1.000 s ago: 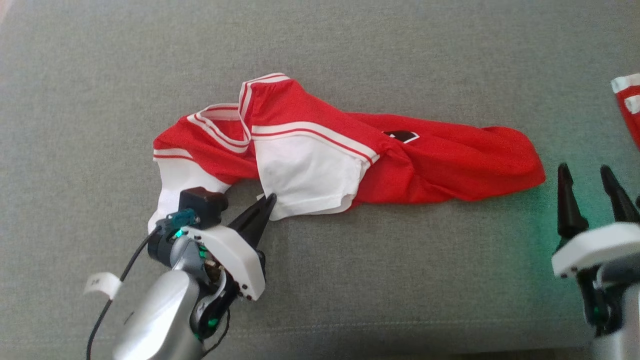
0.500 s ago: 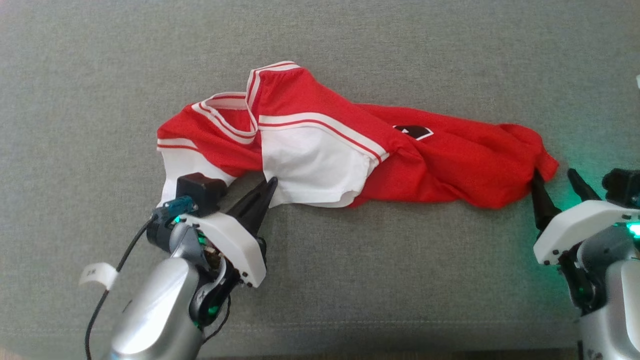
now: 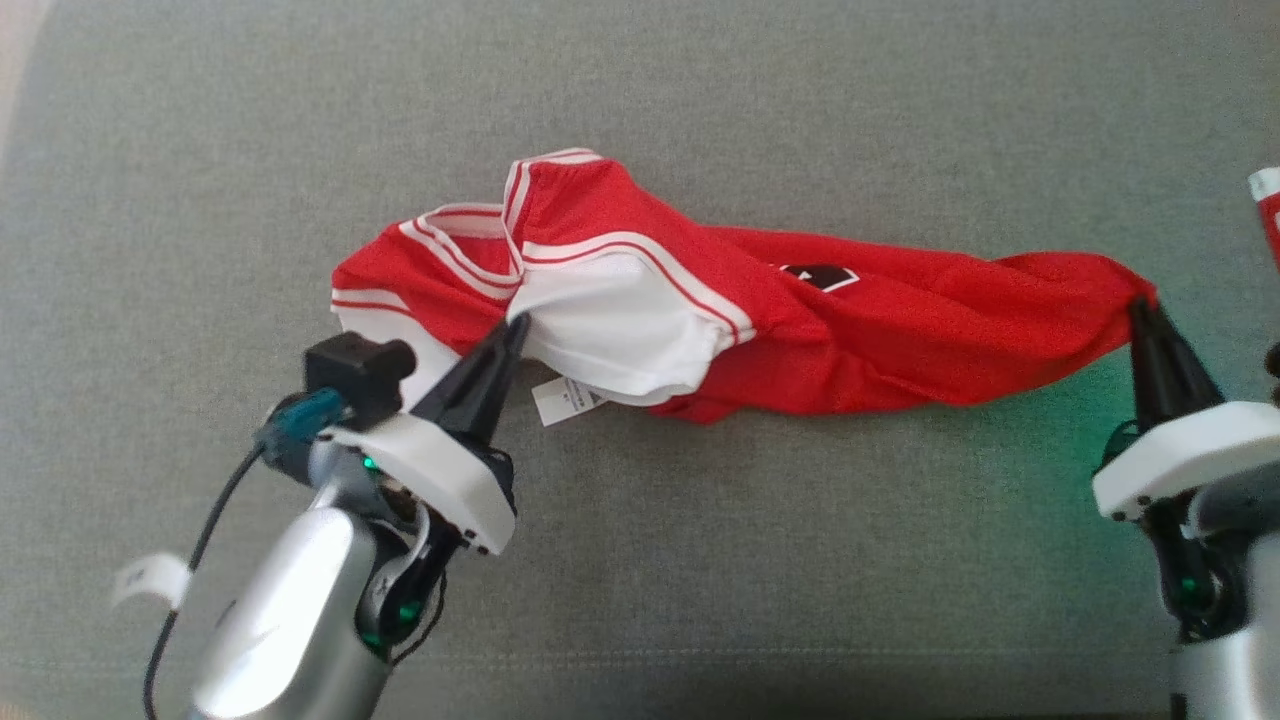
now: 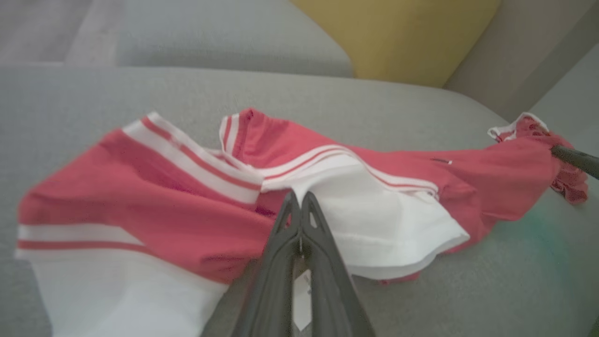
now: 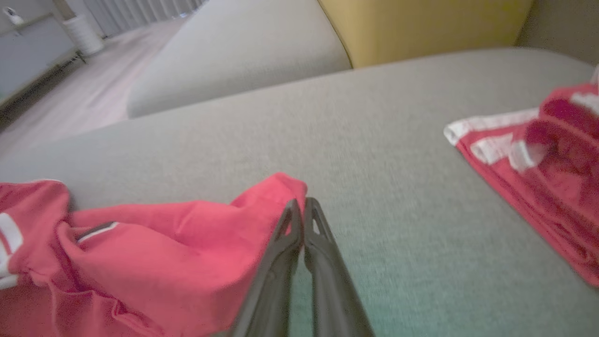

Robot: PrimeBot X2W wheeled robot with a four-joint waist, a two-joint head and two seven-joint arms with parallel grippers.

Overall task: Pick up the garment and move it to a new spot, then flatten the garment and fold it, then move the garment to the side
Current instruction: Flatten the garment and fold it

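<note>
From my head, I see a red and white shirt [image 3: 800,330] on a gray couch [image 3: 700,560]. It is bunched up and long, and it runs from left to right. My left pincer [image 3: 512,325] is clenched on the shirt at the edge of a white sleeve. A small white label [image 3: 562,398] sticks out just beside it. My right pincer [image 3: 1140,310] is clenched on the red end of the shirt, far to the right. The shirt is pulled out between my two pincers. A little black patch [image 3: 820,277] sits on the red part near the middle. Another red cloth [image 3: 1268,205] peeks in at the right edge, apart from the shirt.

From my left wrist, my left pincer [image 4: 299,201] has its two fingers pressed together on the shirt [image 4: 164,210], where red meets white. The label [image 4: 302,299] hangs right by my fingers. Far off at the right, one dark finger of my right pincer [image 4: 575,159] holds the shirt's other end. A yellow pillow [image 4: 412,37] is behind the couch seat.

From my right wrist, my right pincer [image 5: 302,208] is shut tight on a red corner of the shirt [image 5: 164,243]. The rest of the shirt lies to the left on the couch [image 5: 374,140]. The other red cloth [image 5: 538,164] lies at the right, well apart. The yellow pillow [image 5: 421,23] is at the top, and a pale floor [image 5: 79,98] shows at the far left.
</note>
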